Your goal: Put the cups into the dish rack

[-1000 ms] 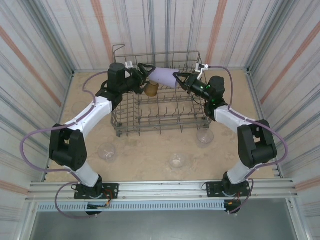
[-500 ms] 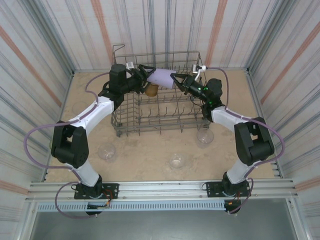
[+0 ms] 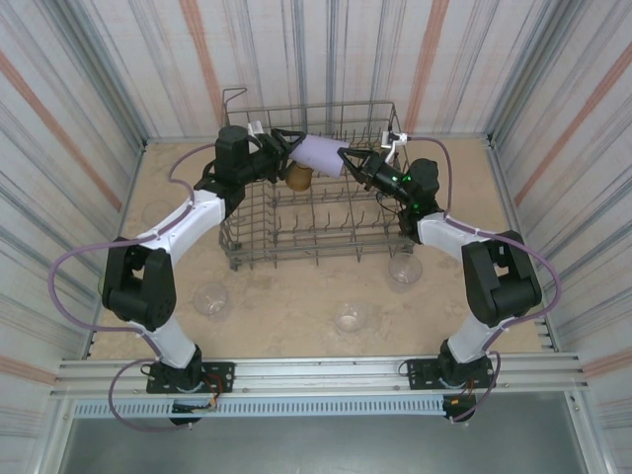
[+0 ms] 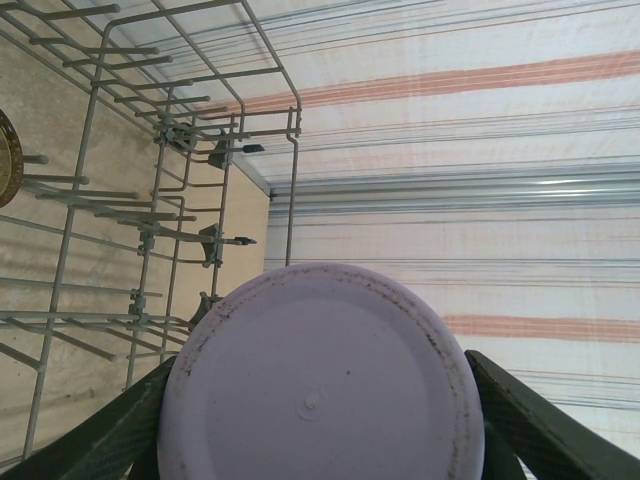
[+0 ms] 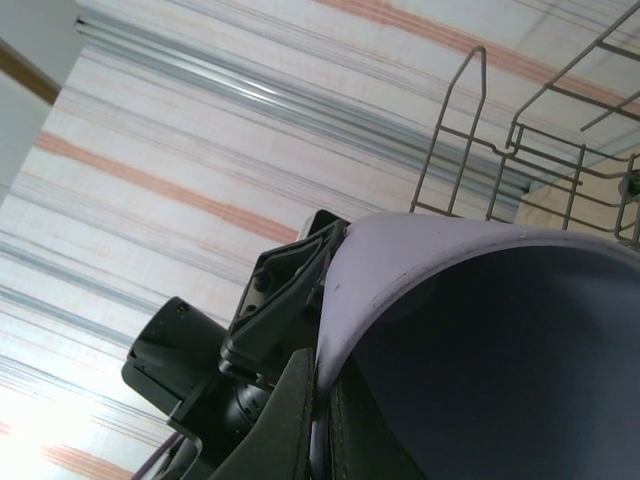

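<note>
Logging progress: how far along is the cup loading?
Done: one amber cup sits in the dish rack. In hand: the right tool pinches the lavender cup by its rim over the rack, the left tool flanking its base. Left: at least three clear cups on the table.

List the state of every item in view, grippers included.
Pale lavender plastic cup: held sideways over the rack, between both grippers.
Right gripper: shut on the lavender cup's rim.
Left gripper: fingers astride its base, grip unclear.
Amber-brown plastic cup: inside the rack.
Grey wire dish rack: on the sandy table, holding the amber cup.
Clear plastic cups: three on the table, not loaded.
</note>
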You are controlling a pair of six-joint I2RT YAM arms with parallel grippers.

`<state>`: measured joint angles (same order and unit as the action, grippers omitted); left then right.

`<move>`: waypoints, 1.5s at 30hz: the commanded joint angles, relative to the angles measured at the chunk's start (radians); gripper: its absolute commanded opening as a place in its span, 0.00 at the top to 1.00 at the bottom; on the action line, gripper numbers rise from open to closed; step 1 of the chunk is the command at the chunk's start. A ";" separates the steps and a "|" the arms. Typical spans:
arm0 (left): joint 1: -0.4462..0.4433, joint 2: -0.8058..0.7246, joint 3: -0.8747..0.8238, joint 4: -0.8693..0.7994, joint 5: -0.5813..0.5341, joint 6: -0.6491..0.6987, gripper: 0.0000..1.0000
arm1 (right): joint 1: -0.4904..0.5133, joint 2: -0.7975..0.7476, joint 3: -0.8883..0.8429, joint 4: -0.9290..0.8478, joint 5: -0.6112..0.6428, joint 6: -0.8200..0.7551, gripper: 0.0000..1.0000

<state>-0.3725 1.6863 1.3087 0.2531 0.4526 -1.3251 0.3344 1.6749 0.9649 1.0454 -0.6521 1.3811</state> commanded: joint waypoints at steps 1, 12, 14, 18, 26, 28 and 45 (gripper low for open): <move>-0.011 -0.009 0.004 0.044 0.029 0.020 0.77 | 0.010 -0.022 0.028 -0.050 -0.019 -0.019 0.95; -0.011 -0.026 0.075 -0.039 0.003 0.091 0.95 | 0.004 -0.177 0.027 -0.350 -0.007 -0.183 0.40; -0.011 -0.029 0.101 -0.074 -0.011 0.119 0.98 | 0.000 -0.225 0.029 -0.465 0.014 -0.276 0.35; -0.011 -0.027 0.144 -0.123 -0.030 0.165 0.98 | -0.008 -0.305 0.032 -0.631 0.050 -0.385 0.23; -0.017 0.008 0.274 -0.249 -0.068 0.272 1.00 | -0.048 -0.422 0.032 -0.914 0.107 -0.523 0.11; -0.022 0.020 0.319 -0.295 -0.087 0.312 1.00 | -0.062 -0.448 0.025 -0.959 0.114 -0.544 0.07; -0.098 0.220 0.746 -0.687 -0.259 0.679 1.00 | -0.174 -0.623 -0.033 -1.212 0.122 -0.664 0.01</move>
<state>-0.4549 1.8889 1.9770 -0.3416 0.2581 -0.7658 0.1749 1.0870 0.9447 -0.1032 -0.5415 0.7692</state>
